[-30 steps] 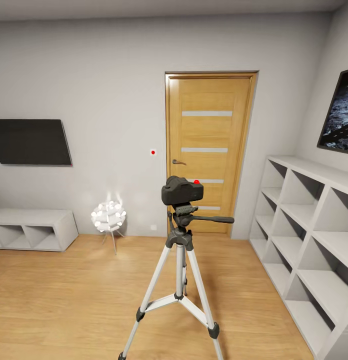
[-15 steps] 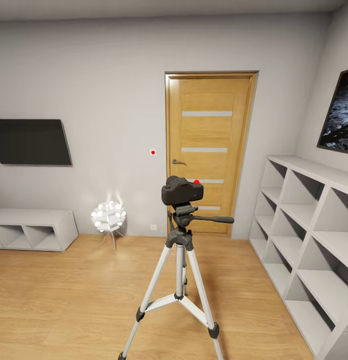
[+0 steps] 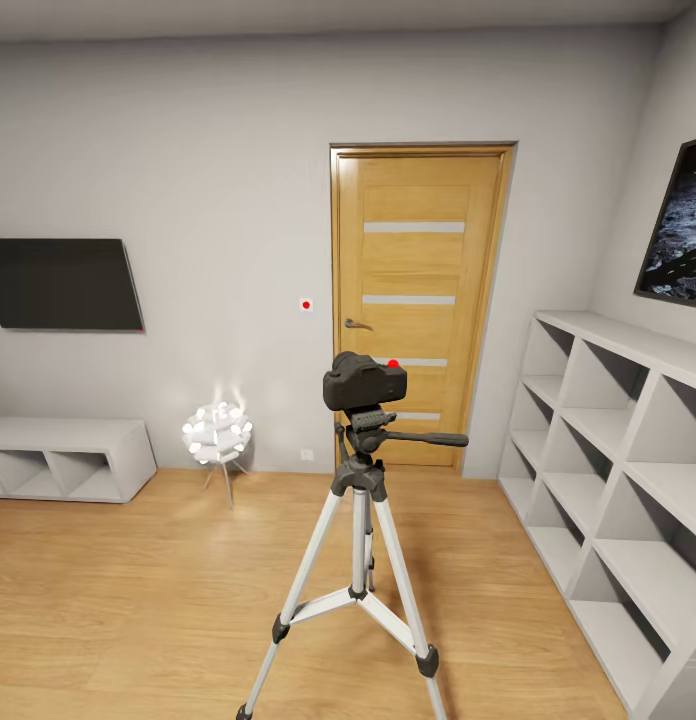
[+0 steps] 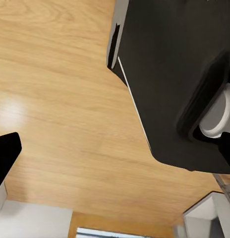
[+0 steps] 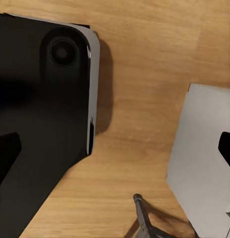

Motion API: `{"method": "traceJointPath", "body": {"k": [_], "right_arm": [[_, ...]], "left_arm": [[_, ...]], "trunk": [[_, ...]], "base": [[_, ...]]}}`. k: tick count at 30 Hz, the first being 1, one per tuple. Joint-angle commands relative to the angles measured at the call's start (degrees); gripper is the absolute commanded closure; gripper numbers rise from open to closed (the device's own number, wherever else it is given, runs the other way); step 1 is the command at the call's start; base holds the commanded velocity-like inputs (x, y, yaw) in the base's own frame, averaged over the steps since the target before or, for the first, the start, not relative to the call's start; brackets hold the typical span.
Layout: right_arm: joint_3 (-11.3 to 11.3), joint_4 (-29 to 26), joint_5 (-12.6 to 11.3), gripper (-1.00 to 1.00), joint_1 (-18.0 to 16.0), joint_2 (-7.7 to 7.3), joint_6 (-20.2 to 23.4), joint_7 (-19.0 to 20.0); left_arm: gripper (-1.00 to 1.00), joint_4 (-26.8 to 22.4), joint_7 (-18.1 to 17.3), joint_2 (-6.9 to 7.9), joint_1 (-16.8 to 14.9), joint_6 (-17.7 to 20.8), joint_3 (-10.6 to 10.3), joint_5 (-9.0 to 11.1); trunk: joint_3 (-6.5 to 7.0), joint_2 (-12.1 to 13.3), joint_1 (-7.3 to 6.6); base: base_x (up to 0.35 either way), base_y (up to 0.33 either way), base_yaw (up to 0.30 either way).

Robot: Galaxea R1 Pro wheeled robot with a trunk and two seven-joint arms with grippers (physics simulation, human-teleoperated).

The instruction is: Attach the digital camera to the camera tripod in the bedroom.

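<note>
Matte black boxy digital camera atop silver-legged camera tripod, end effector states unclear

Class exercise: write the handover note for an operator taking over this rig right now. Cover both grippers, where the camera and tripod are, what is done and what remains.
Grippers: in each wrist view dark finger edges sit far apart over bare wooden floor, nothing between them, so both look open.
The digital camera sits upright on the head of the camera tripod, in front of the oak door.
Done: camera appears mounted.
Left: probably nothing; confirm it is locked on.
</note>
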Motion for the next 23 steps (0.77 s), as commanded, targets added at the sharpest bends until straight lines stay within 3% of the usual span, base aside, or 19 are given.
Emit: {"method": "traceJointPath", "body": {"k": [1, 6, 15, 23], "right_arm": [[0.5, 0.0, -0.6, -1.0, 0.0, 0.01, -0.6, -0.1], [0.5, -0.4, -0.6, -1.0, 0.0, 0.0, -1.4, -0.1], [0.5, -0.5, -0.6, -1.0, 0.0, 0.0, -1.6, -0.1], [0.5, -0.5, -0.6, -1.0, 0.0, 0.01, -1.7, -0.1]], "left_arm": [[-1.0, -0.1, -0.3, 0.0, 0.0, 0.3, 0.4, -0.6], [-1.0, -0.2, -0.3, -0.19, 0.0, 0.2, 0.5, -0.6], [-1.0, -0.4, -0.3, -3.85, 0.0, 0.1, 0.6, -0.5], [-1.0, -0.5, -0.4, -6.08, 0.0, 0.1, 0.6, -0.5]], "trunk": [[0.0, 0.0, 0.02], [0.0, 0.0, 0.02], [0.0, 0.0, 0.02], [0.0, 0.0, 0.02]], "base": [[0.0, 0.0, 0.0], [0.0, 0.0, 0.0], [0.0, 0.0, 0.0], [0.0, 0.0, 0.0]]}}
